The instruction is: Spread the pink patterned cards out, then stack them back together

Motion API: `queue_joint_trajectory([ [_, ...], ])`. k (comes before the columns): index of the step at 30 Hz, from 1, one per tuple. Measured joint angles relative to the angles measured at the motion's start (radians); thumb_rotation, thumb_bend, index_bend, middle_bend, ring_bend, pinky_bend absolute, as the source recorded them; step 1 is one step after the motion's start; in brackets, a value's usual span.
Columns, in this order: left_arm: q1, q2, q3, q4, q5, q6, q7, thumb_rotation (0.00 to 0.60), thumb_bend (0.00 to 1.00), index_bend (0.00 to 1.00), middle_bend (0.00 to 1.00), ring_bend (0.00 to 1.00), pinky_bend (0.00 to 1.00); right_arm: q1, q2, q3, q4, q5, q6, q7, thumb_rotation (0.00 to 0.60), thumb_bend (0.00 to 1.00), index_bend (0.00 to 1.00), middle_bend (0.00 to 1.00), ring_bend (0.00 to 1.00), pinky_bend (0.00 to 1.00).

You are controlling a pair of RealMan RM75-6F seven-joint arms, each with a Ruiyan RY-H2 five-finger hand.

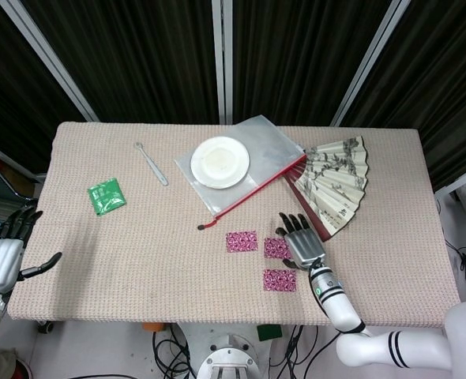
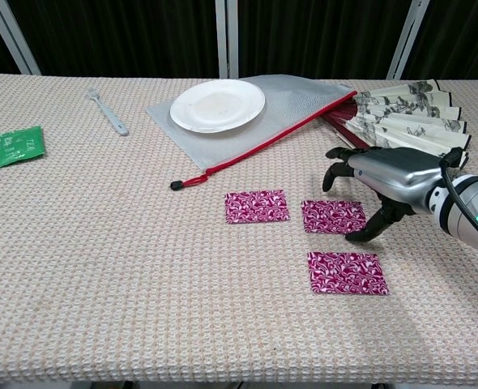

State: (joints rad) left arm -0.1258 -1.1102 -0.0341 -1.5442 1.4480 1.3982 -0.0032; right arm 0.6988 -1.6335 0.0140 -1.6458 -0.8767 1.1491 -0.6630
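Note:
Three pink patterned cards lie apart, face down, on the woven table cover: a left card [image 2: 257, 206] [image 1: 242, 241], a middle card [image 2: 334, 216] [image 1: 276, 248] and a near card [image 2: 346, 272] [image 1: 279, 279]. My right hand [image 2: 378, 180] [image 1: 300, 241] is low over the right end of the middle card, fingers spread and curved down. Its thumb tip is on the cloth by that card's near right corner, and it holds nothing. My left hand [image 1: 4, 253] hangs open beyond the table's left edge, away from the cards.
A white plate [image 2: 217, 105] sits on a clear zip pouch [image 2: 296, 101] with a red edge at the back middle. An open paper fan [image 2: 409, 113] lies just behind my right hand. A fork [image 2: 108, 111] and a green packet [image 2: 10, 147] lie far left.

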Motion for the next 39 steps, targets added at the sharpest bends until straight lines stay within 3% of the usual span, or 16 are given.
queue_joint_trajectory([
  [12,-0.001,-0.002,0.000,0.004,-0.001,-0.004,-0.002,0.070,0.10,0.07,0.05,0.03,0.17,-0.008,-0.010,0.017,0.009,0.009,-0.024,-0.020,0.600,0.50,0.43,0.00,0.00,0.00],
  [20,0.002,-0.001,0.001,0.004,-0.001,-0.001,-0.003,0.067,0.10,0.07,0.05,0.03,0.17,-0.025,0.003,0.023,-0.001,-0.035,-0.015,0.006,0.600,0.58,0.45,0.00,0.00,0.00],
  [31,-0.001,-0.002,0.000,-0.001,0.000,-0.003,0.002,0.069,0.10,0.07,0.05,0.03,0.17,-0.049,0.074,0.027,-0.098,-0.096,-0.003,0.038,0.600,0.61,0.45,0.00,0.00,0.00],
  [39,-0.003,-0.001,0.000,-0.006,0.003,-0.003,0.004,0.074,0.10,0.07,0.05,0.03,0.17,-0.064,0.124,-0.005,-0.218,-0.120,-0.006,0.021,0.600,0.61,0.45,0.00,0.00,0.00],
])
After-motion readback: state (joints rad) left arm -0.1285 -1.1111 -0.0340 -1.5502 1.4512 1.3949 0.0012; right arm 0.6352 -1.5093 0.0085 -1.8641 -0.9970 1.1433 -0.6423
